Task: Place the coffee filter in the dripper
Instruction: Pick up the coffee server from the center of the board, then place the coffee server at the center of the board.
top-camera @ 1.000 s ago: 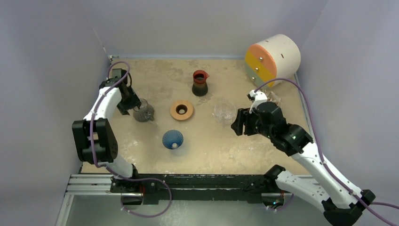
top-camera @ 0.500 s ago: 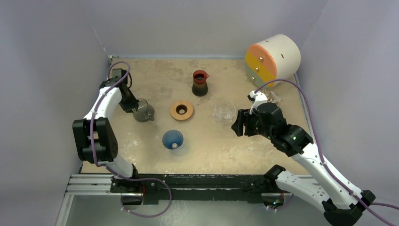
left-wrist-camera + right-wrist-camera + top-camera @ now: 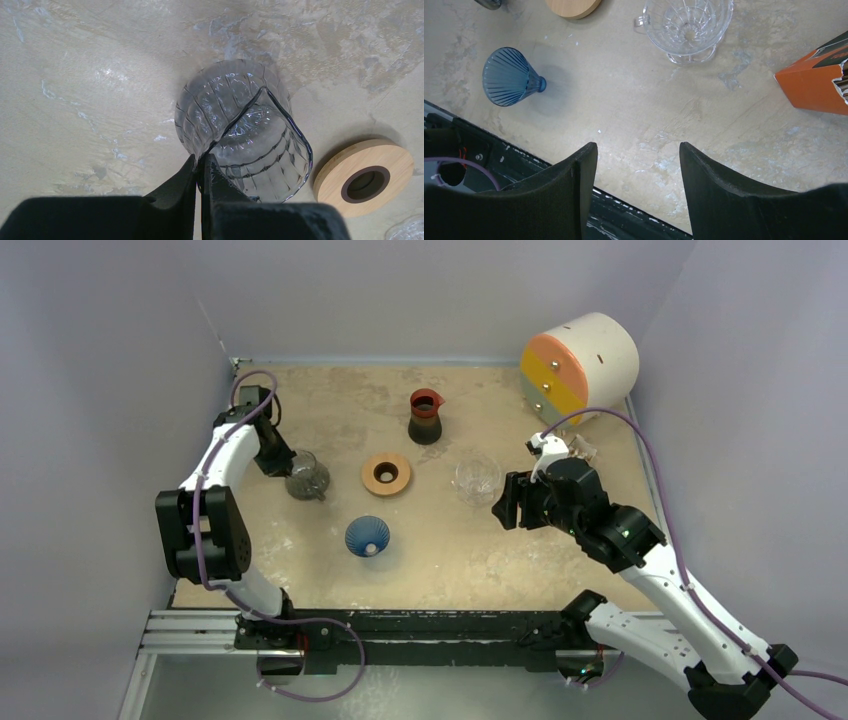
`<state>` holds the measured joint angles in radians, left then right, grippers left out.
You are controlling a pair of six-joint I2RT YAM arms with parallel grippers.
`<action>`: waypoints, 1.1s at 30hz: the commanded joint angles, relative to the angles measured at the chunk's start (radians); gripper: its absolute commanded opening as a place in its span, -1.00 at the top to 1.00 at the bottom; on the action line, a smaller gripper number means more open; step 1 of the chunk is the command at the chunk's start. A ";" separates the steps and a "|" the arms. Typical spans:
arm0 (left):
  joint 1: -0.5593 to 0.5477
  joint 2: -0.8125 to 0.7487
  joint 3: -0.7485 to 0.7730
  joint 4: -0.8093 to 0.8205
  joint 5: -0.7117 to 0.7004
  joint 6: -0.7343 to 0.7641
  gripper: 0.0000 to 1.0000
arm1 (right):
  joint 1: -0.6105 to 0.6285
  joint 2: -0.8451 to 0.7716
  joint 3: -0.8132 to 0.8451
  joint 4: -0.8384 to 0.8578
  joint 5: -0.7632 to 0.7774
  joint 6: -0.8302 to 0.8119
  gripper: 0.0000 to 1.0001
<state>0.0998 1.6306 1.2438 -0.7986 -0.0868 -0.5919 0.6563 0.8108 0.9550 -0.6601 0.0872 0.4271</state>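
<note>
Two grippers stand differently: the left gripper (image 3: 201,167), at the far left of the table (image 3: 450,550), has its jaws pinched thin onto the rim wall of a clear ribbed glass cup (image 3: 240,125). The right gripper (image 3: 639,150) hangs over the right side, jaws wide with nothing between them. The dripper (image 3: 367,536) stands upright at near centre, apart from both, with a wooden ring (image 3: 386,474) beyond it.

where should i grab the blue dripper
Probably at the rim. The dripper stands on the table with its mouth open upward, so come from above with one of the fingers inside the mouth and one outside the thin wall. Squeezing across the tapered cone would likely push it out.
</note>
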 commanded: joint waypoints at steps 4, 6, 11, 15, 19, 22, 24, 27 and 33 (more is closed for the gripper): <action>0.009 -0.013 0.029 0.009 0.000 0.001 1.00 | 0.002 -0.010 0.019 0.006 0.019 -0.010 -0.28; 0.009 -0.019 0.044 -0.006 0.002 0.014 1.00 | 0.003 -0.010 0.025 0.002 0.019 -0.010 -0.28; 0.009 -0.064 0.077 -0.039 0.011 0.043 1.00 | 0.002 -0.010 0.040 -0.006 0.019 -0.011 -0.28; 0.009 -0.101 0.102 -0.070 0.048 0.071 1.00 | 0.002 -0.010 0.055 -0.024 0.022 -0.010 -0.28; 0.000 -0.136 0.129 -0.101 0.082 0.098 1.00 | 0.002 -0.019 0.081 -0.053 0.030 -0.010 -0.29; -0.037 -0.149 0.169 -0.144 0.082 0.121 1.00 | 0.002 -0.024 0.106 -0.081 0.030 -0.007 -0.29; -0.077 -0.154 0.202 -0.174 0.102 0.128 1.00 | 0.002 -0.029 0.117 -0.098 0.029 -0.004 -0.29; -0.158 -0.168 0.254 -0.211 0.094 0.131 1.00 | 0.002 -0.036 0.130 -0.118 0.034 -0.002 -0.29; -0.249 -0.178 0.337 -0.244 0.204 0.111 1.00 | 0.003 -0.048 0.146 -0.154 0.054 -0.002 -0.29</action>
<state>-0.1085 1.5043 1.4956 -1.0183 0.0254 -0.4786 0.6563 0.7757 1.0592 -0.7738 0.1123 0.4282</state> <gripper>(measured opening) 0.019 0.646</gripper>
